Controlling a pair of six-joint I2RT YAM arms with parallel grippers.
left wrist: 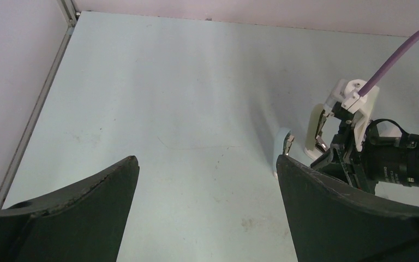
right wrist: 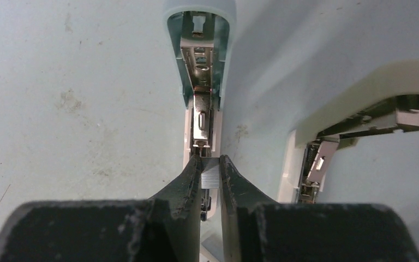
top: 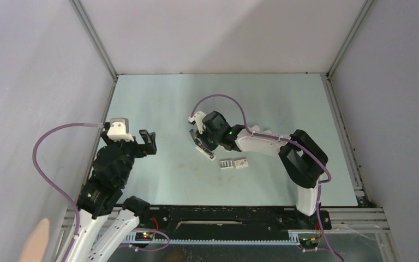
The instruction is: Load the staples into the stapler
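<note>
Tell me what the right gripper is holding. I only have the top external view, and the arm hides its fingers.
Observer: The right wrist view shows the right gripper shut on the staples, a short striped grey strip pinched between its fingertips.
Operator: Is the stapler open for loading?
Observer: Yes. The stapler has its pale blue cover swung open, and the metal channel is bare and in line with the strip. I cannot tell whether the strip has entered it yet.
Operator: Anything close by that could get in the way?
Observer: What looks like a second stapler, cream-topped and also open, stands just to the right of the blue one in that view.
</note>
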